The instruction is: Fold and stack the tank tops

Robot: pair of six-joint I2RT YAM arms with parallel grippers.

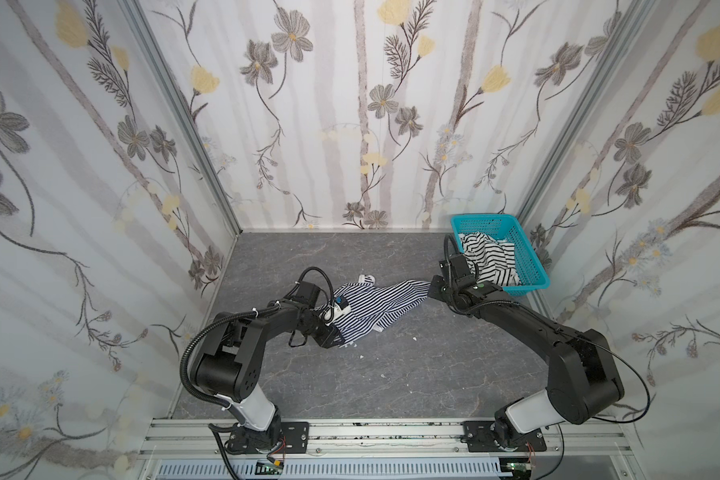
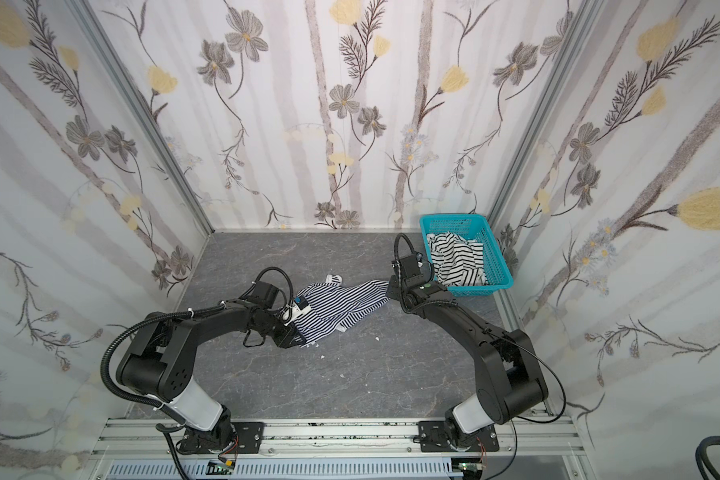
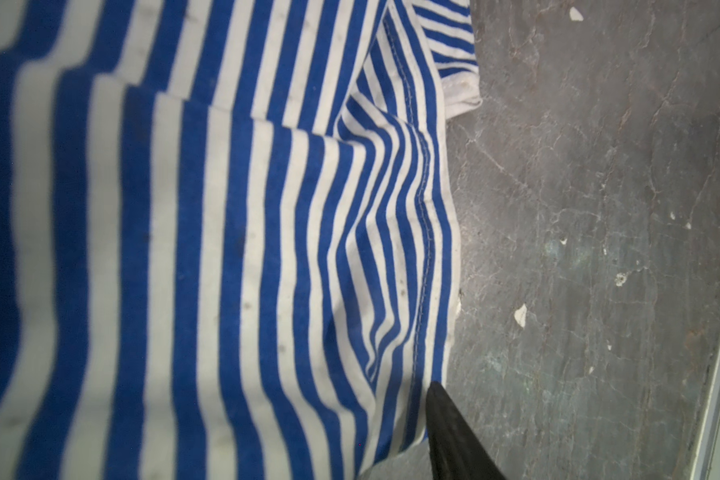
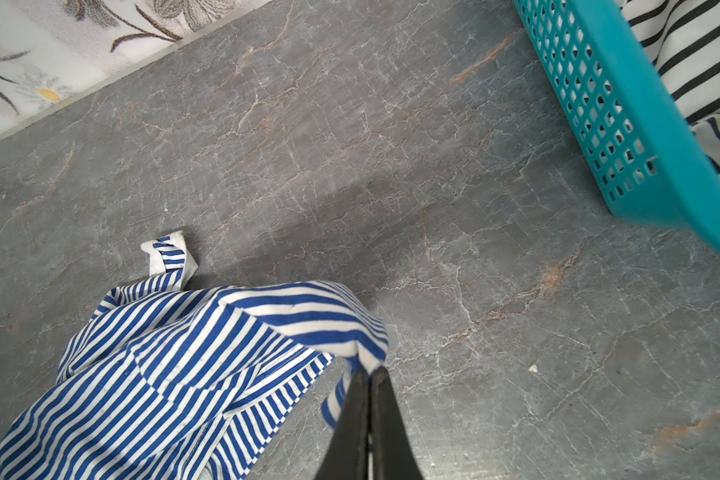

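A navy-and-white thin-striped tank top lies crumpled mid-table and is pulled out toward the right. My right gripper is shut on its right corner, lifting that corner off the table; it also shows in a top view. My left gripper sits at the top's near left hem. In the left wrist view one black finger lies beside the hem, and striped cloth hides the other. The wider black-and-white striped tank top lies bunched in the basket.
The teal perforated basket stands at the back right corner, just behind my right wrist. Small white flecks dot the grey marble tabletop. Flowered walls enclose three sides, and an aluminium rail runs along the front.
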